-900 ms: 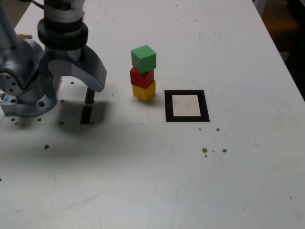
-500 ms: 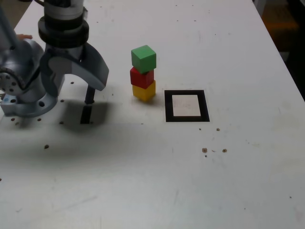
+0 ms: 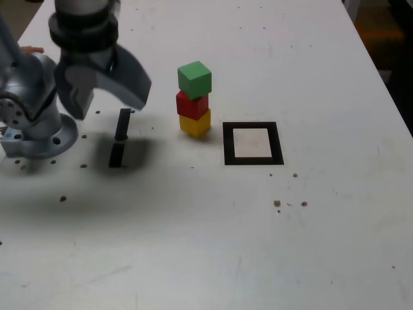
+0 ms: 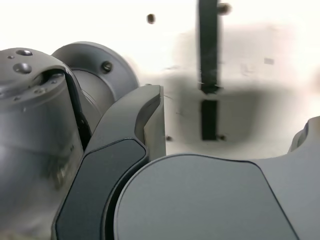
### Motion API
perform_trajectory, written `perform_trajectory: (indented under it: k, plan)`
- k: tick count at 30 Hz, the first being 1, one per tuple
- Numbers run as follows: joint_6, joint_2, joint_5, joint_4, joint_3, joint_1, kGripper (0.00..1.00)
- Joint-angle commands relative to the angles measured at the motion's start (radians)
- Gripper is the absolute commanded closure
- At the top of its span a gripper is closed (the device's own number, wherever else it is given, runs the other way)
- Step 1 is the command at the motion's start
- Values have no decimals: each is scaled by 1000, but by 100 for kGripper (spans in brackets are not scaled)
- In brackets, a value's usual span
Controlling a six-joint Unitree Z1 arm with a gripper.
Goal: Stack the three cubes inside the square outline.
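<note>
Square outline (image 3: 253, 143) taken as landmark. Cubes already form a tower on the table (image 3: 213, 245) just off the outline's edge on the exterior view's left, not inside it: yellow cube (image 3: 195, 123) at the base, red cube (image 3: 192, 104) on it, green cube (image 3: 194, 79) on top, turned slightly out of line. Long axis of the tower vertical. Blocks look rigid, light, smooth-faced; likely to topple if moved as one, so grip opposite flat sides, top cube first. Gripper (image 3: 103, 87) well beyond the tower from the outline, jaws apart, empty, above two short black strips (image 3: 120, 137)
</note>
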Motion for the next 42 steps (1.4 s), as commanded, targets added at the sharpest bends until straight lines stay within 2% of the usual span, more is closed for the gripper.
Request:
perform_trajectory:
  k: [1, 5, 9, 12, 17, 22, 31, 38, 42]
  plan:
    - [4, -13, 14, 41, -60, 2, 1]
    - [20, 14, 54, 150, -258, 2, 1]
    - [32, 124, 79, 246, -474, 4, 1]
    - [33, 219, 67, 290, -589, 20, 1]
    - [33, 317, 22, 303, -682, 80, 2]
    - [31, 382, 5, 304, -715, 140, 3]
    - [10, 400, 22, 285, -635, 194, 7]
    - [11, 416, -15, 199, -548, 204, 10]
    - [12, 430, -21, 162, -533, 204, 18]
